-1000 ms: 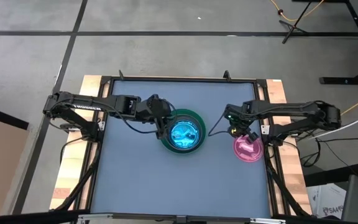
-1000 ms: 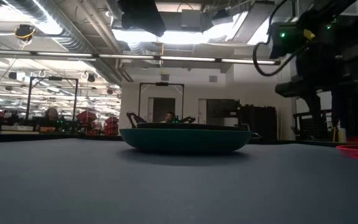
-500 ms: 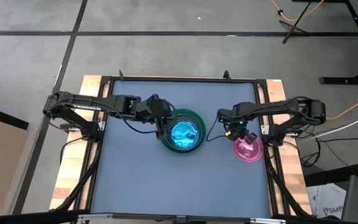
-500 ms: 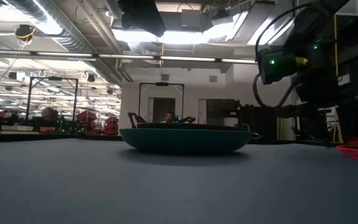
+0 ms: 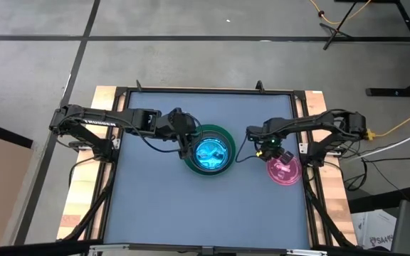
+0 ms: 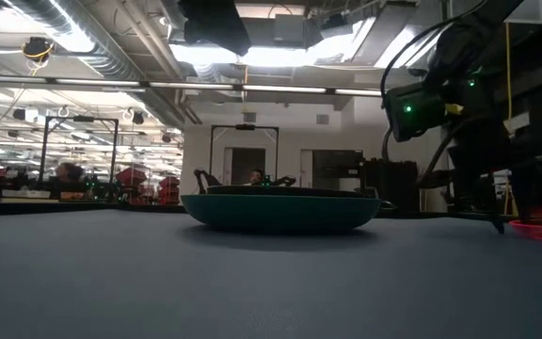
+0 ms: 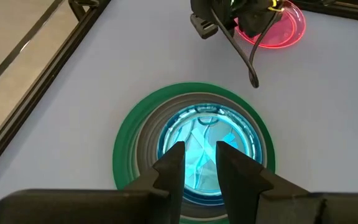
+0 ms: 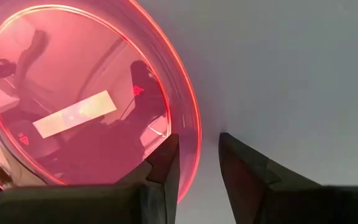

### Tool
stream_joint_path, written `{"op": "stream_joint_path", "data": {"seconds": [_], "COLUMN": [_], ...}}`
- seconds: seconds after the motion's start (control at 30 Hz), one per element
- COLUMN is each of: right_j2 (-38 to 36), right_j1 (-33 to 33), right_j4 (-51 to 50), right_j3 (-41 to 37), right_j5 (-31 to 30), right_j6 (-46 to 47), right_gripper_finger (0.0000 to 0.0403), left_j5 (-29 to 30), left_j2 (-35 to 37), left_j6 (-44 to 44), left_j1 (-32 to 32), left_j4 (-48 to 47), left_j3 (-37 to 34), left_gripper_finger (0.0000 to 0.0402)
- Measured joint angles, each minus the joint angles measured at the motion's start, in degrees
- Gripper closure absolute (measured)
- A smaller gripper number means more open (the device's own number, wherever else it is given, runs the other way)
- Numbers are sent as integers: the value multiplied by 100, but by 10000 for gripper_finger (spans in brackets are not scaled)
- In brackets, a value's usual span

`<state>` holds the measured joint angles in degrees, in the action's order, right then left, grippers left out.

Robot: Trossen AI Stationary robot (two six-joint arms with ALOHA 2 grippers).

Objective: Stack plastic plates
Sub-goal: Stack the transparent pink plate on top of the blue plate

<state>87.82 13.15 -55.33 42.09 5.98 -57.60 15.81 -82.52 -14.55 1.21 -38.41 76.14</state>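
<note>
Plastic plates, round: one stack (image 5: 211, 152) mid-table, large dark green base, grey plate inside, translucent cyan plate (image 7: 205, 149) uppermost; deeper layers uncountable. One translucent pink plate (image 5: 284, 171) lies apart by the table's right edge. Left gripper (image 7: 199, 160) hovers over the stack, fingers slightly parted, empty. Right gripper (image 8: 196, 163), parted, straddles the pink rim, having lowered to it since earlier frames.

My work surface is a flat, square, blue-grey table top (image 5: 155, 206) with a black metal frame, filling the middle of the high view. At its centre lies a wide dark green round plastic plate (image 5: 226, 134), the base of a nested stack. Toward the right edge, well apart from it, lies a small translucent pink round plastic plate (image 5: 285, 171) by itself.
</note>
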Motion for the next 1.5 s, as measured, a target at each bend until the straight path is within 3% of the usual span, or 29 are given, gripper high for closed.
{"op": "stream_joint_path", "data": {"seconds": [0.27, 0.7, 1.2, 1.5], "right_j2": [21, 21, 19, 21], "right_j1": [0, 0, 0, 0], "right_j4": [13, 88, 105, -32], "right_j3": [2, 0, 0, 587], "right_j5": [0, 0, 6, 70], "right_j6": [2, 19, 26, 28], "right_gripper_finger": [300, 399, 402, 403], "left_j5": [0, 0, 0, -1], "left_j2": [0, -2, -2, 40], "left_j6": [0, 0, 0, 2], "left_j1": [0, 0, -2, 0], "left_j4": [1, 2, 0, -24], "left_j3": [0, 0, 0, -6], "left_gripper_finger": [318, 318, 318, 318]}}
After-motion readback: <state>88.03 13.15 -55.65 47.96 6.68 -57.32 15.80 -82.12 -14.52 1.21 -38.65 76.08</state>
